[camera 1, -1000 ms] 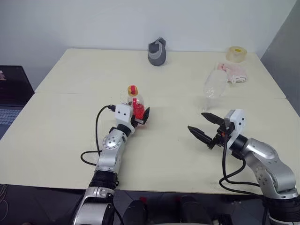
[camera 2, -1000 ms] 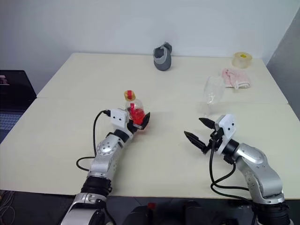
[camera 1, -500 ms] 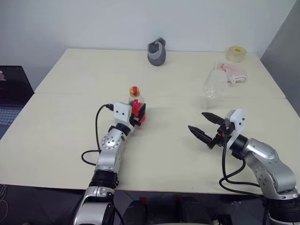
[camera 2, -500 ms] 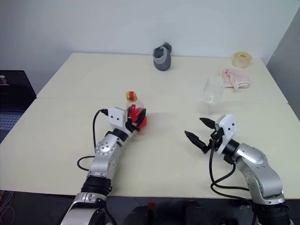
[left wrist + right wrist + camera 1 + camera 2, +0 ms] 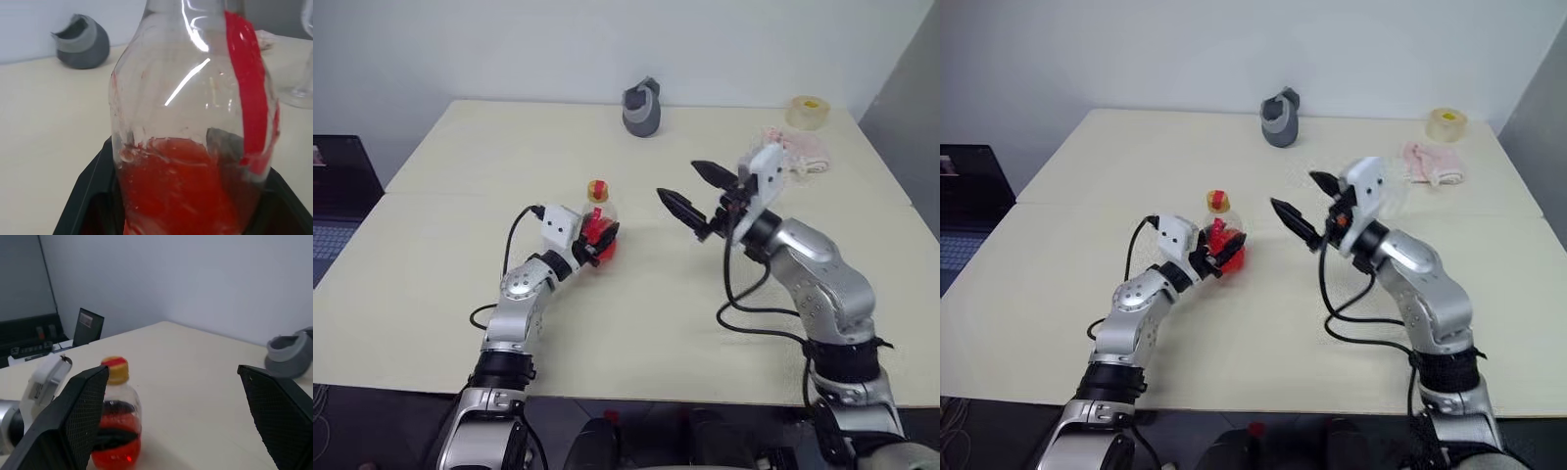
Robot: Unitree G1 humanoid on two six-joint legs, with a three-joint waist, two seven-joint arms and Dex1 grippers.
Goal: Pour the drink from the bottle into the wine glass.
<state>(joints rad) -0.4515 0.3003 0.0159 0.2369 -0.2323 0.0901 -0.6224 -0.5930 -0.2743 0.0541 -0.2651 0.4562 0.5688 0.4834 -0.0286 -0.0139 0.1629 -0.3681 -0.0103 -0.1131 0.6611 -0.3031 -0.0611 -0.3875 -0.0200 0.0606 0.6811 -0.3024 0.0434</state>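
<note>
Left tool (image 5: 595, 242) now clamped on capped bottle (image 5: 598, 227) mid-worktop (image 5: 460, 157); right tool (image 5: 698, 189), jaws wide, risen toward yellow cap (image 5: 116, 369). Uncapping likely next; wine glass hidden.

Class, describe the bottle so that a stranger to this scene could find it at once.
On the pale table, look left of centre. The bottle stands there, clamped by the left gripper. Its yellow cap and red drink set it apart.

Cream table (image 5: 460, 186) with grey holder (image 5: 641, 108), tape roll (image 5: 807, 111), pink cloth (image 5: 800, 149), upright bottle (image 5: 597, 220).
</note>
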